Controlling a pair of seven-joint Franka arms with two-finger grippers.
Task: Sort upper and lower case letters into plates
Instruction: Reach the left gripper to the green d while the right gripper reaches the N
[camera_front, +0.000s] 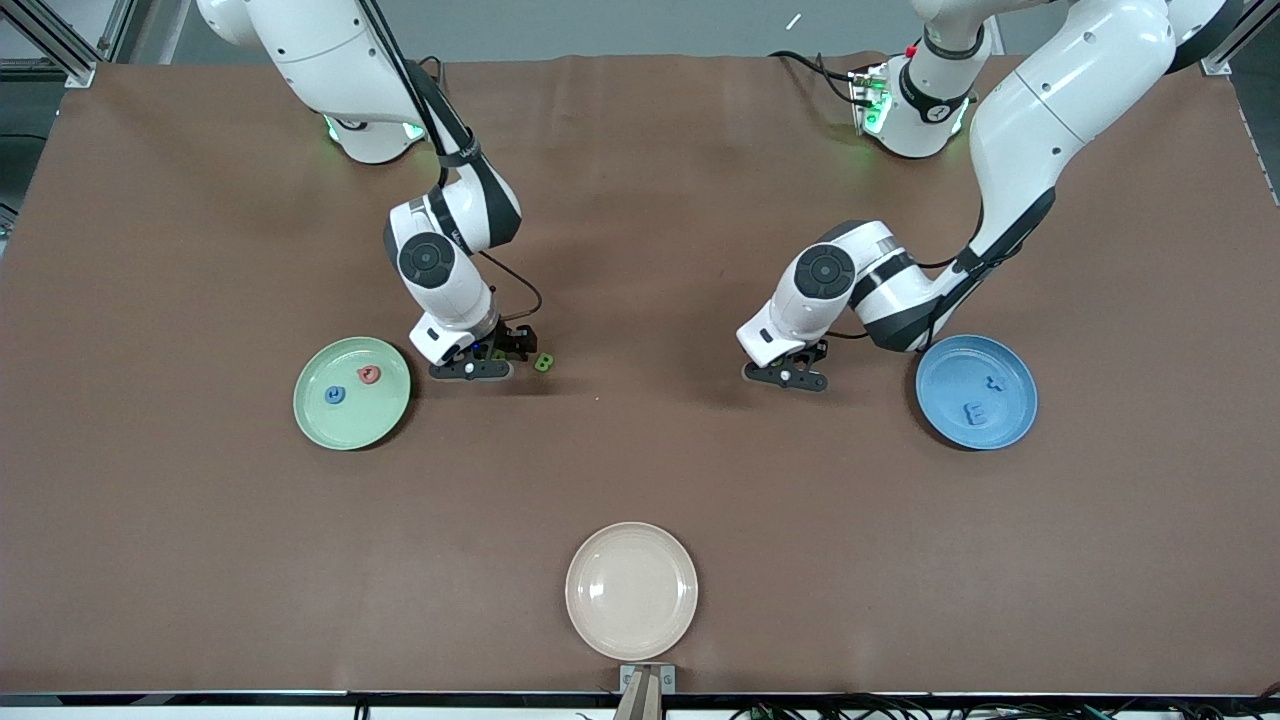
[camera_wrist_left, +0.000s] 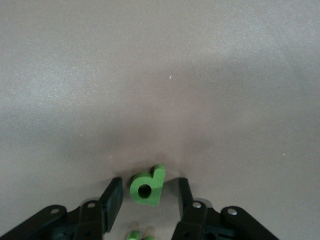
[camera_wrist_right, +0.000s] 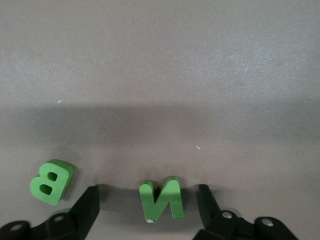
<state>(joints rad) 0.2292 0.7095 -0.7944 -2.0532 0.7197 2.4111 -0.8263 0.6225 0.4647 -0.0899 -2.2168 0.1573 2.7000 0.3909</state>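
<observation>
- A green letter N is lying on the brown counter between the spread fingers of the right end effector, which is sitting low with its jaws wide open and gripping nothing.
- A green letter B is lying just beside that end effector, toward the left arm's end of the counter.
- A green letter d is lying between the open fingers of the left end effector, which is also gripping nothing; whether the fingers are touching it I cannot tell.
- The mint green plate, near the right end effector, is holding a blue letter and a pink-red letter.
- The blue plate, near the left end effector, is holding a blue letter E and a small blue letter t.
- A cream-beige plate is sitting nearest the front camera.
</observation>
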